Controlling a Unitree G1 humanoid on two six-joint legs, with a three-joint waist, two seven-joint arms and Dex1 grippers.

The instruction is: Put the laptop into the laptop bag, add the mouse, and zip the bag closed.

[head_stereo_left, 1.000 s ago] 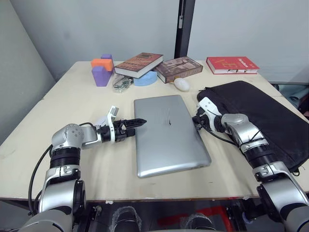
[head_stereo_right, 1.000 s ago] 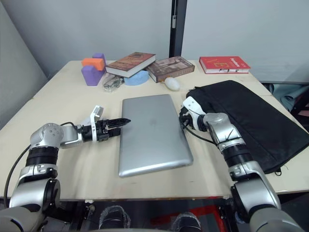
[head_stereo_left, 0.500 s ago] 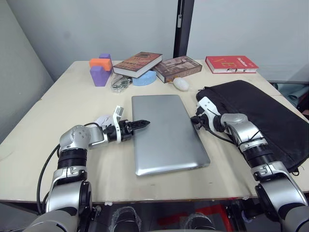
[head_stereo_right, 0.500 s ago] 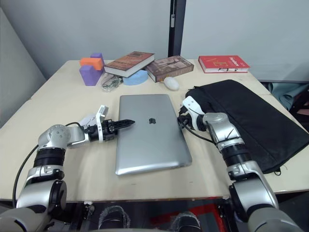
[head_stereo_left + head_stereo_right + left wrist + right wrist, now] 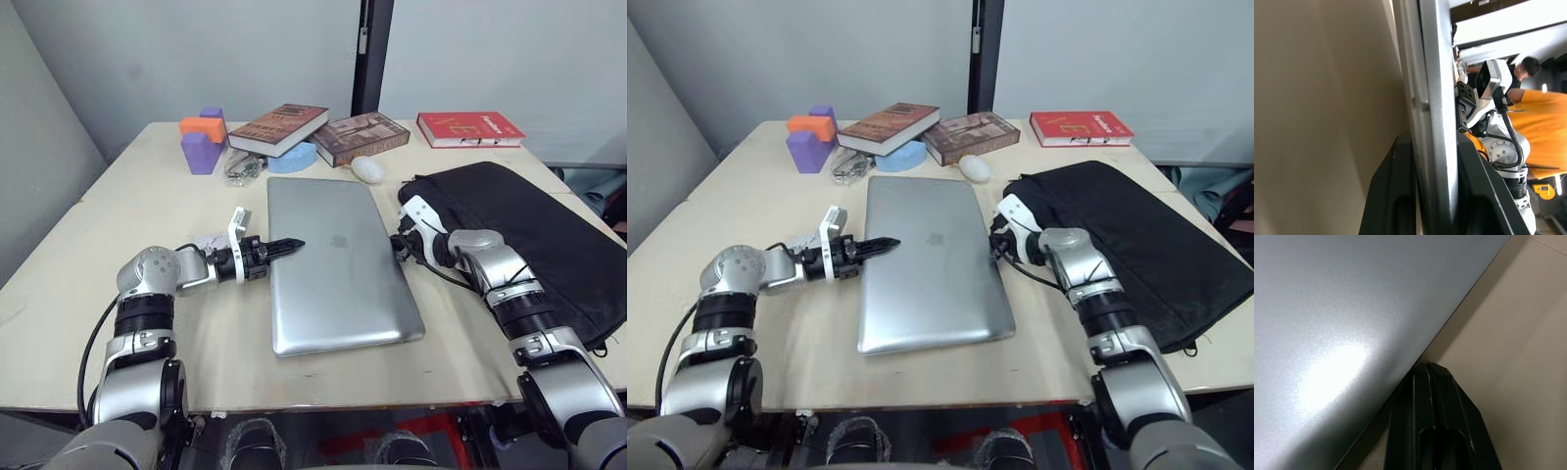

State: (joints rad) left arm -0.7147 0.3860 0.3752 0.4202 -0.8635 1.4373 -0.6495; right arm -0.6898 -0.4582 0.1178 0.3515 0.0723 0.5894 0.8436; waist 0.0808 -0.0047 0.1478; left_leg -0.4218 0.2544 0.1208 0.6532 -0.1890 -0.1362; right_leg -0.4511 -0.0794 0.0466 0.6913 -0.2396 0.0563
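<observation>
I see the laptop (image 5: 338, 262) closed, its left side lifted off the table (image 5: 147, 206), between my two arms, its far edge near the mouse (image 5: 368, 170). My left gripper (image 5: 284, 245) pinches the laptop's left edge: in the left wrist view one black finger (image 5: 1393, 196) lies under the edge and the other over it. My right gripper (image 5: 397, 247) sits at the laptop's right edge, its fingers (image 5: 1427, 421) pressed together with the tip just at that edge. The bag (image 5: 529, 235) lies flat to the right of the laptop, behind my right arm. Books (image 5: 279, 127) and blocks (image 5: 204, 142) stand along the table's far side.
</observation>
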